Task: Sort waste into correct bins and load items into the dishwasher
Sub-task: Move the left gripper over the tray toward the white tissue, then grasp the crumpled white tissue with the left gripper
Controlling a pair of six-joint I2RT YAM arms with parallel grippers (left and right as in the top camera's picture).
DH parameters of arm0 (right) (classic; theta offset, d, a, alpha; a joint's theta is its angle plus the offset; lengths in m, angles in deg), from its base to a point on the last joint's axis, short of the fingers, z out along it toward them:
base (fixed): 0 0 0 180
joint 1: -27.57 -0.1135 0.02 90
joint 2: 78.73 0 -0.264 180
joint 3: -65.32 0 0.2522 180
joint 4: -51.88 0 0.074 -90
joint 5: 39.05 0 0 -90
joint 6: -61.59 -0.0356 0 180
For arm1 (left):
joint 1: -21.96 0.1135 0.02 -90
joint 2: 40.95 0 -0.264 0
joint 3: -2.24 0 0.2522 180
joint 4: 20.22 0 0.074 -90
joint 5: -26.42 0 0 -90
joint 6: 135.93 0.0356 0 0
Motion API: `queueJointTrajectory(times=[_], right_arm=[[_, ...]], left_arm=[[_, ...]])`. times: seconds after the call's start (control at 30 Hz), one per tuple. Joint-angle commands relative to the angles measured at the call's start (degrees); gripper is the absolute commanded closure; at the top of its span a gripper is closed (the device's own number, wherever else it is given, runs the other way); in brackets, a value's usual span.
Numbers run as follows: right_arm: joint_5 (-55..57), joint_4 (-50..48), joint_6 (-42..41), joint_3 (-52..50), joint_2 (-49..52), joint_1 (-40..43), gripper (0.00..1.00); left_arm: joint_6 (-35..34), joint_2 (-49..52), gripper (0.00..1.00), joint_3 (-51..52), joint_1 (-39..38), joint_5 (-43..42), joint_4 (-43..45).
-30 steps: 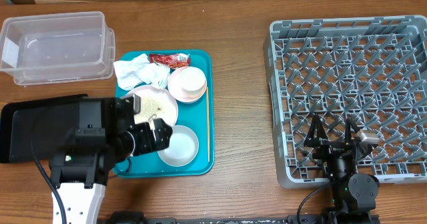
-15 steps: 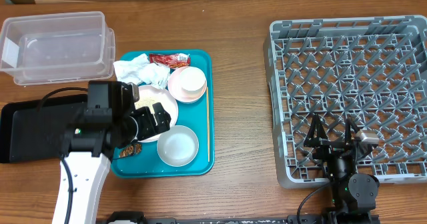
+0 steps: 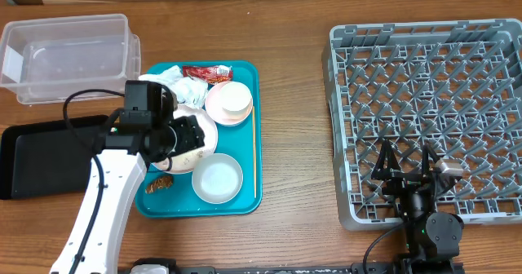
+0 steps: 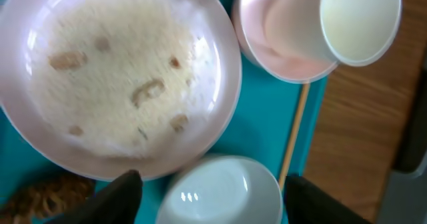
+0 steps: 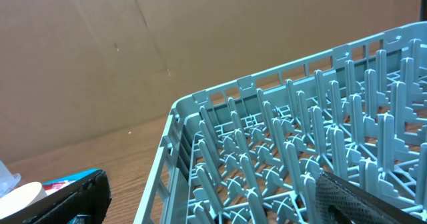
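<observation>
Just the background stuff
A teal serving tray [image 3: 241,140] sat on the wooden bench [image 3: 294,103], a brown lumpy bit [image 3: 160,184] lay near one corner of it, and cardboard [image 5: 100,51] stood behind.

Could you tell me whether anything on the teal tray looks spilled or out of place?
A brownish scrap lies loose on the teal tray, off the pink plate that holds the rice. Nothing else stands out.
</observation>
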Motion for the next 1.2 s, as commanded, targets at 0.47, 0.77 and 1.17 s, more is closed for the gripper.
queueJointTrajectory(times=[0.47,0.77,1.17], right_arm=[[-0.1,-0.2,0.2,-0.6,-0.6,0.2,0.00],[-0.1,-0.2,0.2,-0.6,-0.6,0.2,0.00],[-0.1,-0.2,0.2,-0.6,-0.6,0.2,0.00]], left_arm=[[1.3,5.7,0.30,-1.4,-8.6,13.6,12.2],[-0.7,5.7,0.15,-1.4,-8.7,24.9,21.7],[0.5,16.1,0.00,-25.0,-1.9,14.3,2.8]])
